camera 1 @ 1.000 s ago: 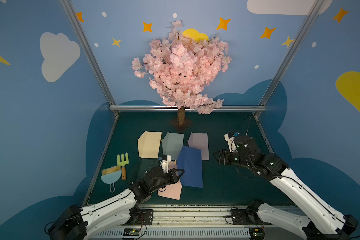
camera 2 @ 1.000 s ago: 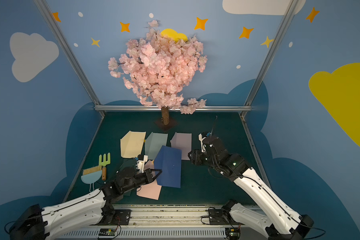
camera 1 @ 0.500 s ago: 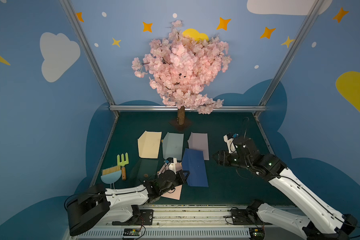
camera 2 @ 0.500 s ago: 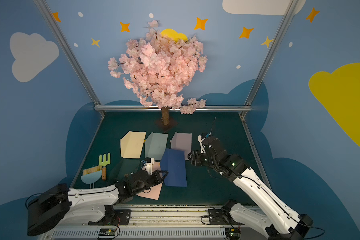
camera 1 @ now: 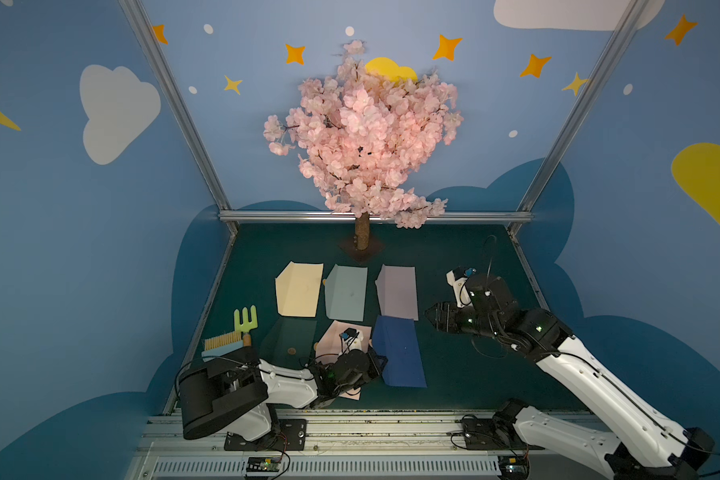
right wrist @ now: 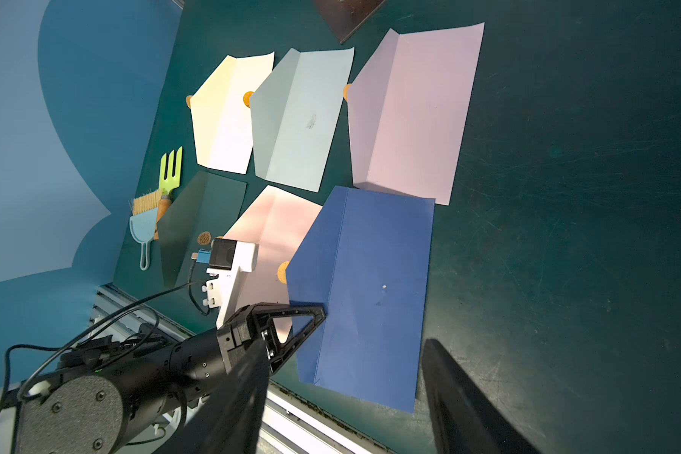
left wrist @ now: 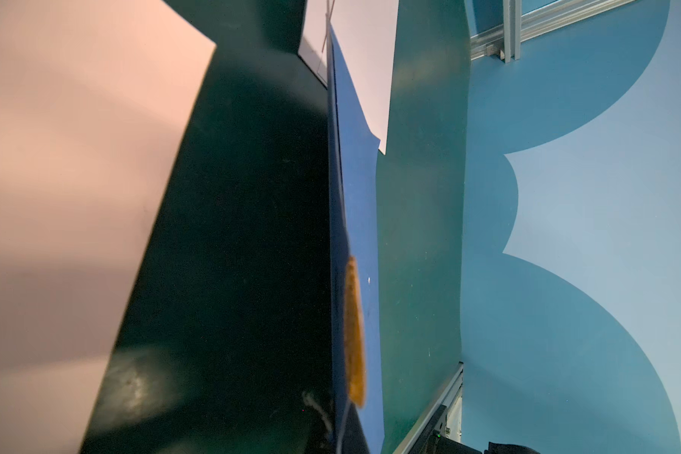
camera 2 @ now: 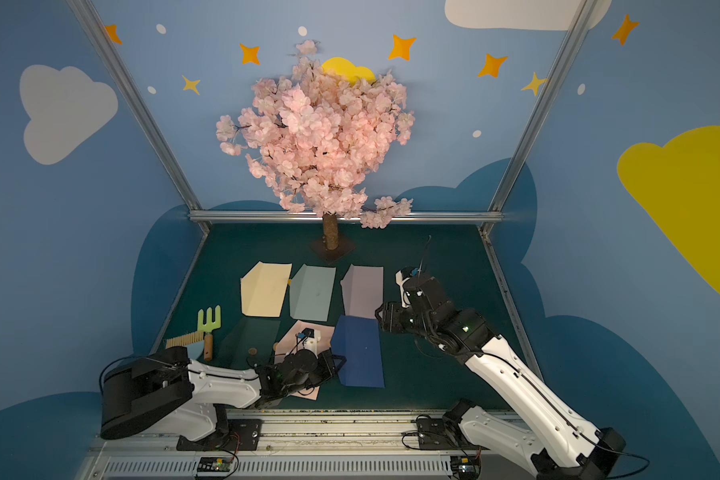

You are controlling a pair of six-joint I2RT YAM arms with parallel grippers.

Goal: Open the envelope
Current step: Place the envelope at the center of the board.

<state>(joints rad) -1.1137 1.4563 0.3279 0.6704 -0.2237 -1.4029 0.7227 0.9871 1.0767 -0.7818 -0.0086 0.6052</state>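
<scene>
Right wrist view: left gripper apparently pinching creased blue paper envelope flap; right gripper spread.

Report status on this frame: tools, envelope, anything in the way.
Left tool shut on unfolded flap of dark blue envelope. Right tool open, empty, hovering beside it. Lilac envelope meets its far edge; pink envelope lies under left arm.

At lower centre in a top view, the left pincer covers part of the left edge of the dark blue paper envelope.
</scene>
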